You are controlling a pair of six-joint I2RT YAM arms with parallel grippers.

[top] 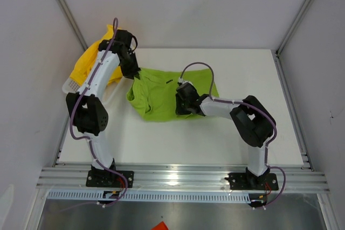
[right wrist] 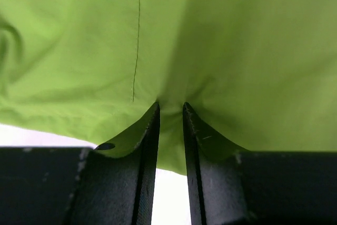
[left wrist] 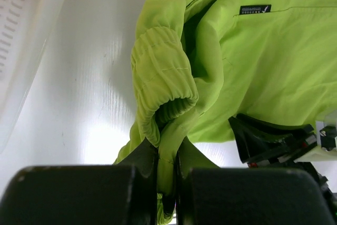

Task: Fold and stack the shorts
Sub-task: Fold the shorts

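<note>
Pinching one green shorts (top: 156, 98): two tools (left wrist: 167, 148) (right wrist: 171, 110).

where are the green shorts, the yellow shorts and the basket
green shorts (top: 153, 98), top view, left half of the fabric
yellow shorts (top: 82, 67), top view, bunched fabric
basket (top: 69, 85), top view, near rim
</note>
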